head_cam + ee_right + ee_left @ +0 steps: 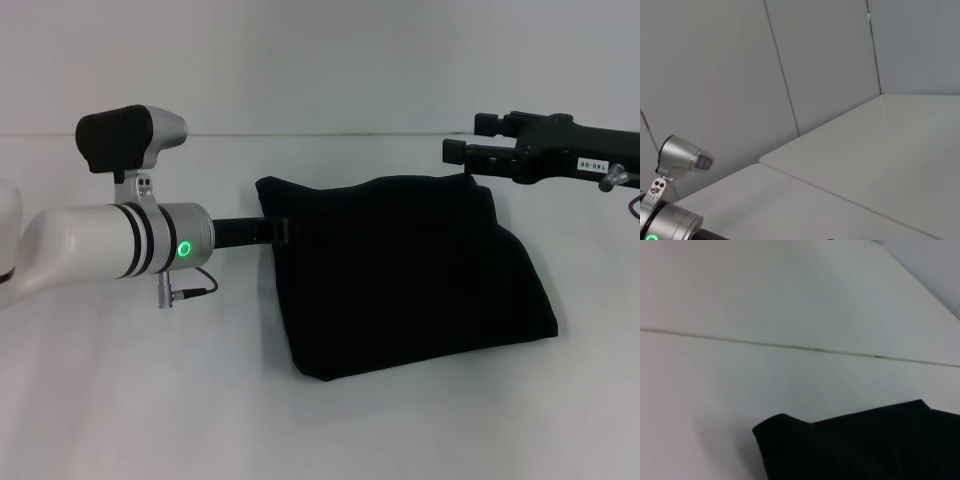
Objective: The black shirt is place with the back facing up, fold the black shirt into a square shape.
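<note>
The black shirt (400,280) lies on the white table (120,400) in front of the robot, already gathered into a compact, layered bundle, not spread flat, so the folding looks well advanced. The shape is not yet a clean square, though: its near edge slants, the right-hand corner juts outward, and the top edge dips unevenly, so squaring up and flattening the bundle probably remain. No neckline or sleeve can be made out in the head view, which suggests they are tucked inside the folds. The left gripper (272,232) reaches in horizontally from the left and meets the shirt's left edge near its upper corner; its dark fingers merge with the dark cloth there, so whether they are pinched on the fabric or merely resting against it cannot be told. The left wrist view shows only a folded corner of the shirt (850,450) lying on the table, with no fingers in sight. The right gripper (478,148) hovers above and just beyond the shirt's upper right corner, clear of the cloth, its two fingers spread apart with nothing between them. The right wrist view looks across bare table and wall, catching part of the left arm (670,220).
</note>
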You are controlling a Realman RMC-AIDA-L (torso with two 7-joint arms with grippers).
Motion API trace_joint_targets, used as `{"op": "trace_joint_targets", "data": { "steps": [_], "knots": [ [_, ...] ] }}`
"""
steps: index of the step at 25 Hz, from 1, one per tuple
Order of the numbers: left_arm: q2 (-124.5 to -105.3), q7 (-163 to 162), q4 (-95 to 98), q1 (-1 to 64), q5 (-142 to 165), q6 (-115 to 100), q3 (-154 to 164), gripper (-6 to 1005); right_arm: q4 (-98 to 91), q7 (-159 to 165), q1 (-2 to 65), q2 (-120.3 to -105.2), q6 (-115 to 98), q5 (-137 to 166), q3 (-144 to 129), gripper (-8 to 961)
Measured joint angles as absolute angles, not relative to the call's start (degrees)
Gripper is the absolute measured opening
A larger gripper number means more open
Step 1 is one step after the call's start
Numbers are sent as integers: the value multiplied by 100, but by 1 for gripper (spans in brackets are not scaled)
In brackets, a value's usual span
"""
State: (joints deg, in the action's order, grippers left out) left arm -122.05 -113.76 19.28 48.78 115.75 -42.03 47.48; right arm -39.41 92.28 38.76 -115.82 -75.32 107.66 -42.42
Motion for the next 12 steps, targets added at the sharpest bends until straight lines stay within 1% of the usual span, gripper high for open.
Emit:
{"op": "trace_joint_targets", "data": {
  "steps": [5, 10, 12],
  "knots": [
    [-12188, -11378, 1953, 4898, 11576, -4240, 4748, 36, -3937, 9222, 3877, -11598, -7507, 10766, -4289, 806],
    [-12126, -11380, 1956, 4982, 11576, -4254, 4746, 25, -3937, 9219, 3884, -11645, -7479, 10766, -4299, 806],
    [-12053, -11382, 1956, 5092, 11583, -4262, 4746, 25, -3937, 9219, 3885, -11659, -7478, 10766, -4304, 806]
  ]
}}
